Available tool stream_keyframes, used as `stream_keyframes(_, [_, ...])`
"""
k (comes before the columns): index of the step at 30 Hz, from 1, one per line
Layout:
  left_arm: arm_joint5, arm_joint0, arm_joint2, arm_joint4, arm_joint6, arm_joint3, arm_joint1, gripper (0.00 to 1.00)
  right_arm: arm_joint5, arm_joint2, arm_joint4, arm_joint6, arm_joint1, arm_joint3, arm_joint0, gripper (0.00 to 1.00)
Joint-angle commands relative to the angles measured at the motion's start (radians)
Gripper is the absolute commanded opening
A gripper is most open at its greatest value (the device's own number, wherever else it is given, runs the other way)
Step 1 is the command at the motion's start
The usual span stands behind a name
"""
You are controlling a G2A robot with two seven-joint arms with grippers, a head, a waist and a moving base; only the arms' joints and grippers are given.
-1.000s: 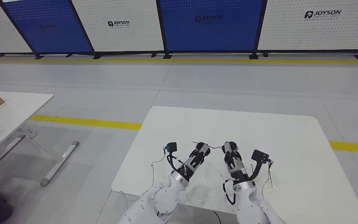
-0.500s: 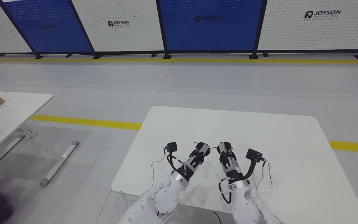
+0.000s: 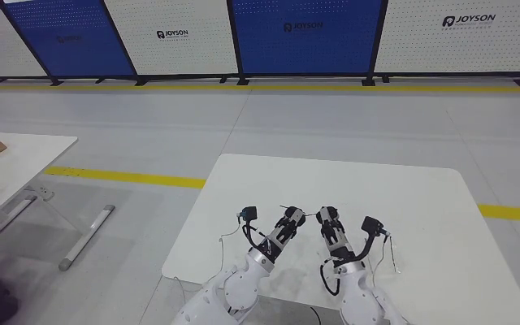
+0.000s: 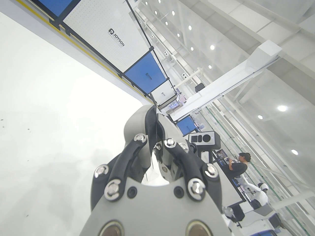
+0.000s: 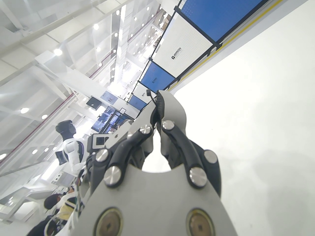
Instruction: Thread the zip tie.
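The thin black zip tie (image 5: 148, 92) is pinched by the left gripper (image 4: 153, 113) and the right gripper (image 5: 157, 102), its square head jutting past the right one's tips.

This is a big industrial robotics hall. Blue and white pegboard partitions (image 3: 309, 36) fence the bay, yellow lines (image 3: 122, 177) mark the grey floor (image 3: 325, 122), and another white robot (image 5: 68, 146) stands under high ceiling lights (image 4: 282, 108).

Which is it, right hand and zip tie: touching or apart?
Touching. Right wrist view: the right hand is shut on the zip tie, strap pinched in its grip, head poking past the tips.
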Motion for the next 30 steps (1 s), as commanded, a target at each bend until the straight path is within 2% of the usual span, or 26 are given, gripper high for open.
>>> stream_keyframes(1, [0.000,0.000,0.000,0.000,0.000,0.000,0.000,0.00,0.001,0.003,-0.013,-0.012,0.000,-0.003,-0.003,0.00])
stream_keyframes(15, [0.000,0.000,0.000,0.000,0.000,0.000,0.000,0.00,0.003,0.004,-0.030,-0.018,0.000,-0.008,-0.009,0.00])
stream_keyframes(19, [0.000,0.000,0.000,0.000,0.000,0.000,0.000,0.00,-0.014,0.008,0.010,0.008,-0.002,-0.018,-0.013,0.00])
stream_keyframes(30, [0.000,0.000,0.000,0.000,0.000,0.000,0.000,0.00,-0.013,0.013,0.019,0.000,-0.010,0.001,-0.003,0.00])
